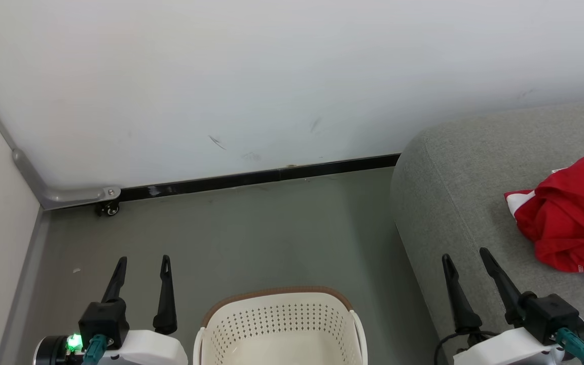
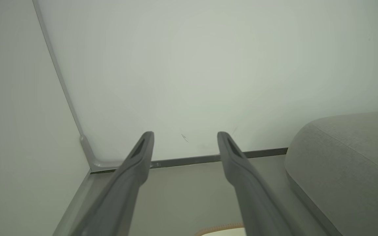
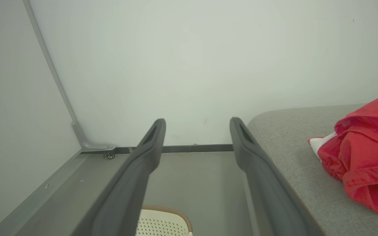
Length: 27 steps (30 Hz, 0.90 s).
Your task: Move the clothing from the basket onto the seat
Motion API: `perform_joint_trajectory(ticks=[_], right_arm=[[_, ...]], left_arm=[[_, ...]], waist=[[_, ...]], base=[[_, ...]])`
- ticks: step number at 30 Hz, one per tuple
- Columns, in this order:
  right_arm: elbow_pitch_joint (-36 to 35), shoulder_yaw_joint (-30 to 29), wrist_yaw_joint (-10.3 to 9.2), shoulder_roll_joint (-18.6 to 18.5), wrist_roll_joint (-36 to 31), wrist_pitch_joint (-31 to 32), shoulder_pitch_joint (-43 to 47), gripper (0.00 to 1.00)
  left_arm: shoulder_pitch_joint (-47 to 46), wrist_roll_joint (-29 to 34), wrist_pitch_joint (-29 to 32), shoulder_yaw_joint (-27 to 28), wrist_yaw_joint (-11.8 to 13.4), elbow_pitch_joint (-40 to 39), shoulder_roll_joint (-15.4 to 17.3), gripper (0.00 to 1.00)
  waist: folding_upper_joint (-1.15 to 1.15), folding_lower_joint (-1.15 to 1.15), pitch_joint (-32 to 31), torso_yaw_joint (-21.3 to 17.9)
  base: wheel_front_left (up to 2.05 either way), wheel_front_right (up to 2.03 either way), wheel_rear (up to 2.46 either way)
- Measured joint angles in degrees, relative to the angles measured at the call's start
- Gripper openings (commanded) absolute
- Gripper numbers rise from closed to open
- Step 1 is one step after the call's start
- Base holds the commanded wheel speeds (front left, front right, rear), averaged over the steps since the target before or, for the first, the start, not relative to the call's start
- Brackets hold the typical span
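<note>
The clothing (image 1: 571,223) lies in a crumpled red heap on the seat (image 1: 454,172), at the far right of the head view, with a white panel poking out on its left side and a small white label near its lower edge. The seat's rounded grey corner stands just right of the basket (image 1: 279,324), which sits on the floor (image 1: 271,228) at the bottom middle, its brown rim and perforated cream wall showing while its bottom is cut off by the frame. The right jaws hang wide apart over the seat's left edge, near the clothing but not touching it, holding nothing; the left jaws are wide too, over bare floor left of the basket. The right wrist view shows the folds of the clothing (image 3: 363,164) up close on the seat (image 3: 287,137) to the right of its dark fingers, a piece of the basket (image 3: 172,209) below, and a small caster (image 3: 110,156) at the foot of the wall. The left wrist view gives the seat (image 2: 340,157) corner, a sliver of basket (image 2: 221,227) rim and the pale wall (image 2: 208,65).
</note>
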Motion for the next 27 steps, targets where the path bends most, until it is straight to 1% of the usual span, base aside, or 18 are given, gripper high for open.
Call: perform_joint_trajectory(ticks=[4, 15, 27], right_arm=[[-1.29, -0.11, 0.0, 0.24, -1.01, 0.14, 0.2, 1.0], [-3.43, -1.16, 0.0, 0.65, -1.76, 1.48, 2.22, 1.0], [-5.39, -1.72, 0.0, 0.92, -2.27, 2.01, 2.41, 1.0]], left_arm=[[0.0, 0.01, 0.0, 0.18, 0.51, 0.09, 0.02, 1.0], [0.05, 0.57, 0.0, 0.29, 0.66, 0.32, 0.09, 1.0], [0.13, 0.57, 0.0, 0.15, 1.09, 0.73, -0.1, 1.0]], waist=[[0.0, 0.0, 0.16, 0.17], [0.0, 0.0, 0.63, 0.74], [0.0, 0.0, 0.78, 1.69]], base=[[0.0, 0.0, 0.0], [0.0, 0.0, 0.0], [0.0, 0.0, 0.0]])
